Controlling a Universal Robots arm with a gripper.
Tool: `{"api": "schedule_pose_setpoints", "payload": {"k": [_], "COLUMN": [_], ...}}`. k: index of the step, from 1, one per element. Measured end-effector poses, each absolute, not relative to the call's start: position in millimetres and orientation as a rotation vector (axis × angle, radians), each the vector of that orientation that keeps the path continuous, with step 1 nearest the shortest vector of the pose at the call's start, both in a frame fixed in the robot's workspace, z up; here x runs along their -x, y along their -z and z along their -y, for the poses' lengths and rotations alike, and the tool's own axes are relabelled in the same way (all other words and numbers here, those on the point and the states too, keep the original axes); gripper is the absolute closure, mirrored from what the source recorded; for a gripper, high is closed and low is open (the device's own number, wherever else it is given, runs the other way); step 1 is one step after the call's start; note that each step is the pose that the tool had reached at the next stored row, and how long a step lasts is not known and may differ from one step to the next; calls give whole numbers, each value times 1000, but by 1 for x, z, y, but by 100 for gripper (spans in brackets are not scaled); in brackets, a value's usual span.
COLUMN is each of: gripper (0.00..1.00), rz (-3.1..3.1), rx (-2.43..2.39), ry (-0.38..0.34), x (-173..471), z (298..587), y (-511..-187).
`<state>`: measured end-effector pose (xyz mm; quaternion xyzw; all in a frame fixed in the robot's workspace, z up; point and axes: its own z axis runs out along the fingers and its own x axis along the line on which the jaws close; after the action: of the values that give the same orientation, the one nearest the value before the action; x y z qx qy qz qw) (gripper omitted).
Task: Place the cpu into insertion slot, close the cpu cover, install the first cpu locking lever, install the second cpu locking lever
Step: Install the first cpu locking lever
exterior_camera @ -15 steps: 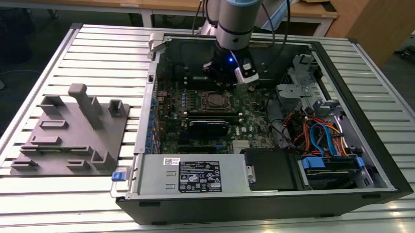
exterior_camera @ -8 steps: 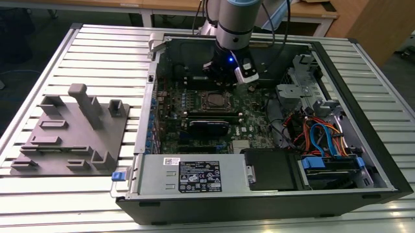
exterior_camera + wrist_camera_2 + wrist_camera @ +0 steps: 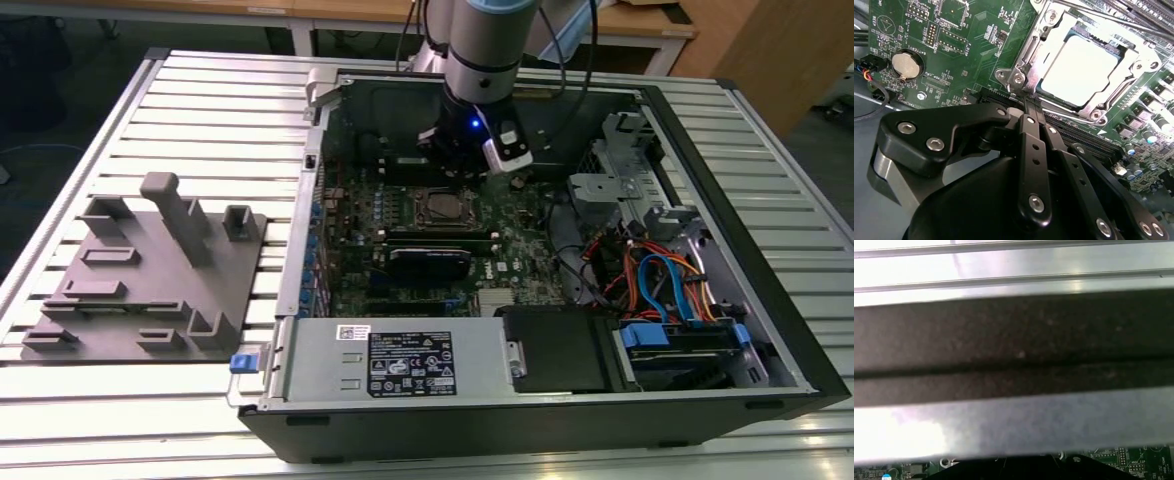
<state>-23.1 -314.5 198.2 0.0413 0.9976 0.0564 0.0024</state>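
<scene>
An open computer case (image 3: 747,330) is shown lying on a slatted metal counter (image 3: 200,90), with the green motherboard (image 3: 441,240) exposed inside. In the second wrist view, the cpu (image 3: 1081,70) is seen seated in the insertion slot (image 3: 1128,49), its pale metal top brightly lit, and the cpu cover (image 3: 1046,37) is laid down around it as a silver frame. The pincer (image 3: 1027,104) is seen with its black fingers (image 3: 1029,150) brought together, their tips at the edge of the cover frame; whether anything is pinched between them cannot be told. In the exterior view, the arm (image 3: 483,50) is positioned over the rear of the board, just beyond the socket. A grey fixture plate (image 3: 140,285) is placed on the counter towards the exterior view's left, close beside the case.
</scene>
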Motion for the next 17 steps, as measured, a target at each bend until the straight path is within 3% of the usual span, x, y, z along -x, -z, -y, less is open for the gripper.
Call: {"api": "schedule_pose_setpoints", "payload": {"k": [17], "gripper": [89], "rz": [-3129], "rx": [-130], "ry": [-174], "x": [23], "z": [315], "y": [-199]}}
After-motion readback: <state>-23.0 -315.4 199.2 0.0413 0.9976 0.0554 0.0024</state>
